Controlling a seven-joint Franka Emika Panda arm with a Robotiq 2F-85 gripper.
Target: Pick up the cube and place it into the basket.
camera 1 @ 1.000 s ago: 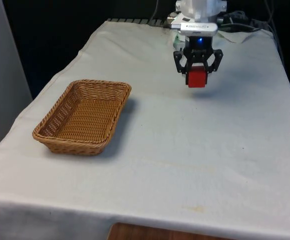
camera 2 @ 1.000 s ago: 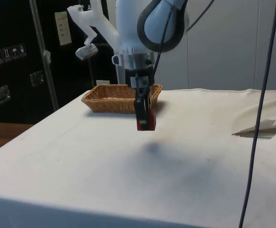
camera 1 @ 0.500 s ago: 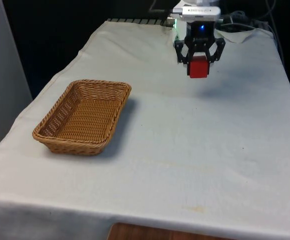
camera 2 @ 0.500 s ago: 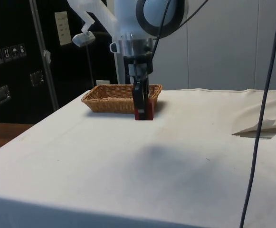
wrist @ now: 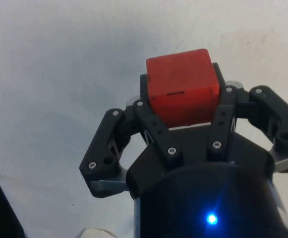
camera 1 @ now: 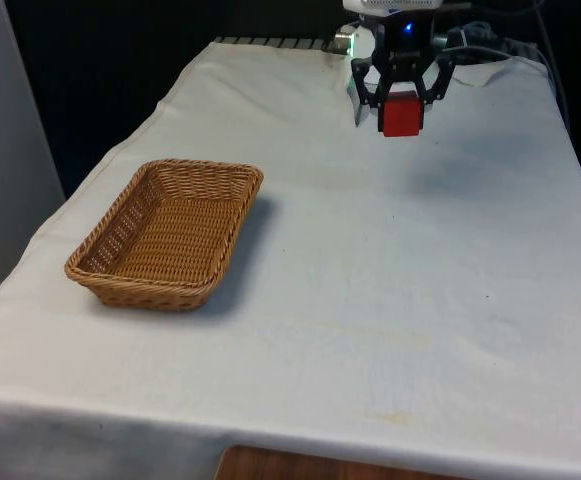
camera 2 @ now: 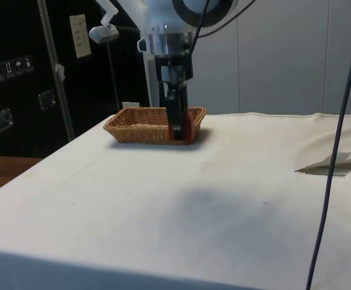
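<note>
The gripper [camera 1: 402,100] had its fingers clamped on the red cube [camera 1: 402,113], high above the cloth, well apart from the basket [camera 1: 166,232].

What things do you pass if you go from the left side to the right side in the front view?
Wicker basket → red cube held up off the cloth by the gripper.

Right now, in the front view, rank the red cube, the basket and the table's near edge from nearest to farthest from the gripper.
1. Red cube: clamped in the gripper, above the cloth.
2. Basket: on the table, toward the front view's left.
3. Table's near edge: along the bottom, farthest away.
</note>
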